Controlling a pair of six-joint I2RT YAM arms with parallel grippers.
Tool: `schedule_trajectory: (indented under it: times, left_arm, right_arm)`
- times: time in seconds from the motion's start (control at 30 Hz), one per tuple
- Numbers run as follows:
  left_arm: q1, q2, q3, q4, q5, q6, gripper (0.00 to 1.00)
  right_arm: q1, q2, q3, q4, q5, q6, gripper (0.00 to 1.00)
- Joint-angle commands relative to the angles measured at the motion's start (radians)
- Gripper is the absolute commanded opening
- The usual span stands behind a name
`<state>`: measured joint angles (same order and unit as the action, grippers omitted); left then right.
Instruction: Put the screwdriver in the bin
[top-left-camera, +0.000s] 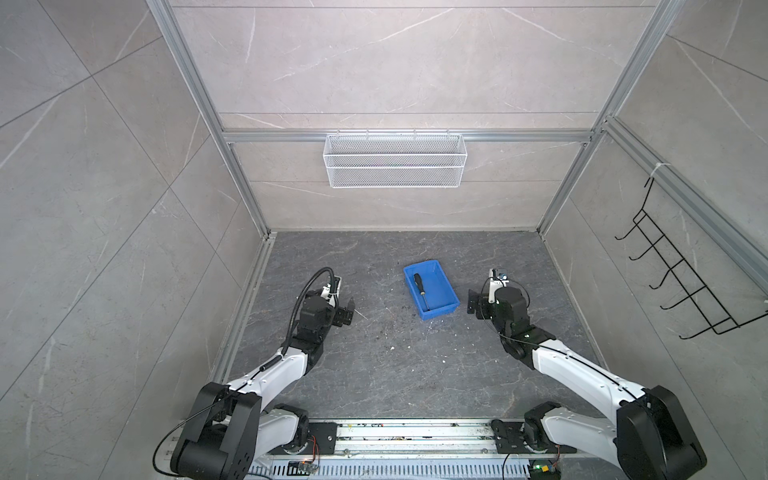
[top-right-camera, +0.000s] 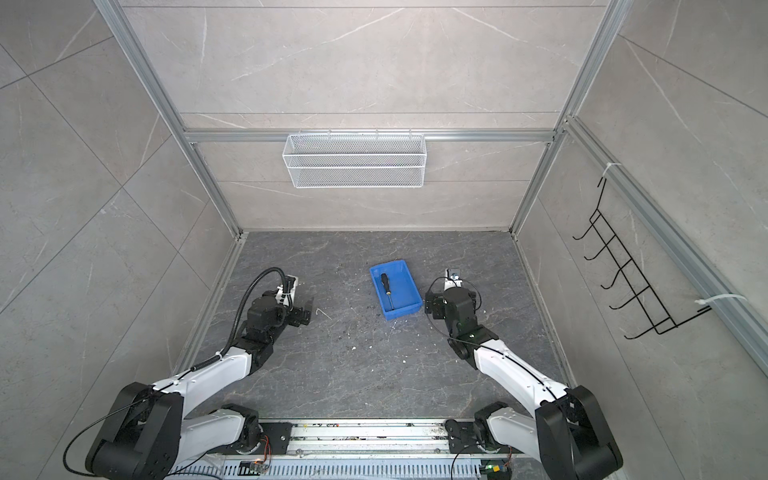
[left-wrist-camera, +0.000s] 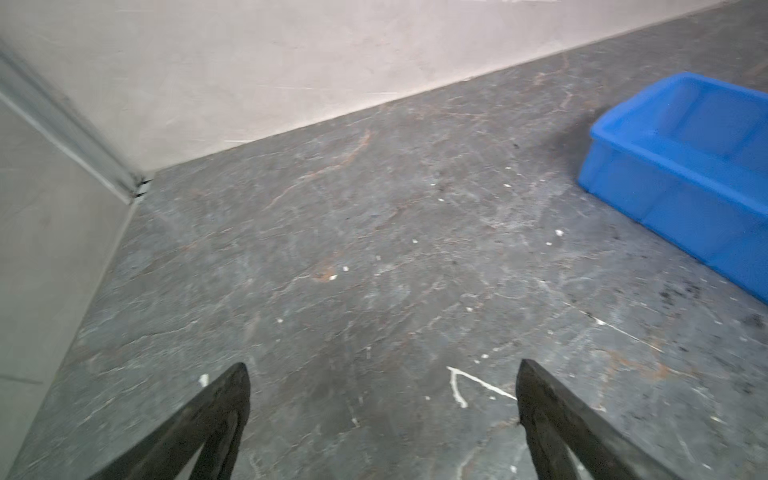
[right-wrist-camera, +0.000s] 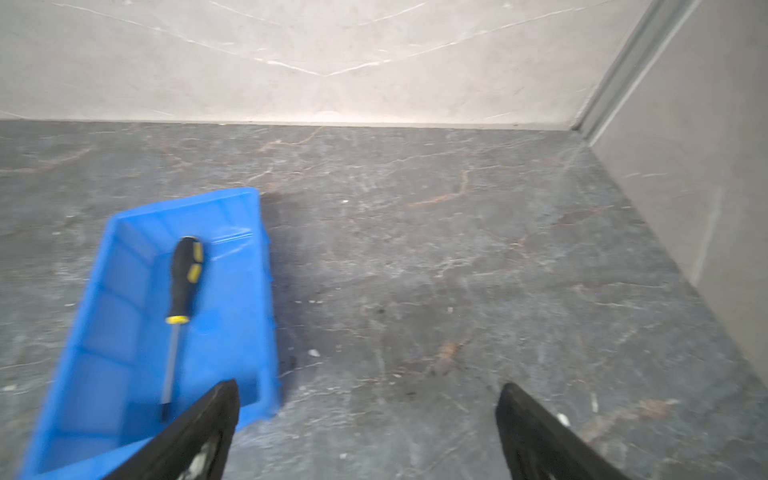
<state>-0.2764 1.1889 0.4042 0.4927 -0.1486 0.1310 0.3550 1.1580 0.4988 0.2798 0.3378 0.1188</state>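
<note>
The blue bin (top-left-camera: 441, 286) (top-right-camera: 406, 286) stands on the dark floor between the two arms. Inside it lies the screwdriver (top-left-camera: 420, 289) (top-right-camera: 387, 289) (right-wrist-camera: 183, 291), black handle toward the back wall and shaft toward the arms. My right gripper (top-left-camera: 473, 301) (top-right-camera: 430, 303) (right-wrist-camera: 368, 388) is open and empty, just right of the bin (right-wrist-camera: 116, 332), with one finger in front of the bin's near corner. My left gripper (top-left-camera: 345, 313) (top-right-camera: 305, 313) (left-wrist-camera: 382, 370) is open and empty above bare floor, well left of the bin (left-wrist-camera: 685, 174).
A white wire mesh basket (top-left-camera: 395, 160) hangs on the back wall. A black hook rack (top-left-camera: 681, 270) hangs on the right wall. Walls with aluminium framing close in the floor on three sides. White specks are scattered on the floor (top-left-camera: 390, 357).
</note>
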Motion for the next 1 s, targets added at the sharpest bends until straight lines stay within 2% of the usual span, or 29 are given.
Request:
schedule_trajectory:
  times: [0.0, 0.1, 0.3, 0.43, 0.5, 0.67, 0.97]
  left_arm:
    - [0.061, -0.011, -0.051, 0.112, -0.074, 0.004, 1.0]
    - [0.124, 0.031, -0.092, 0.204, -0.087, -0.009, 1.0]
    - [0.223, 0.212, -0.094, 0.37, -0.021, -0.064, 1.0]
    - [0.292, 0.299, -0.081, 0.419, 0.051, -0.111, 1.0]
    - [0.307, 0.319, -0.076, 0.431, 0.079, -0.115, 1.0]
    - [0.351, 0.313, -0.035, 0.337, 0.157, -0.14, 1.0]
    - [0.351, 0.313, -0.035, 0.336, 0.149, -0.14, 1.0]
  right_arm:
    - [-0.047, 0.0, -0.098, 0.249, 0.032, -0.09, 0.99]
    - [-0.082, 0.053, -0.151, 0.356, 0.046, -0.126, 0.99]
    - [-0.111, 0.217, -0.212, 0.626, 0.035, -0.161, 0.99]
    - [-0.175, 0.335, -0.217, 0.735, -0.083, -0.134, 0.99]
    - [-0.194, 0.364, -0.212, 0.749, -0.122, -0.128, 0.99]
    - [-0.224, 0.36, -0.15, 0.617, -0.123, -0.092, 0.99]
    - [-0.224, 0.359, -0.152, 0.623, -0.114, -0.1, 0.99]
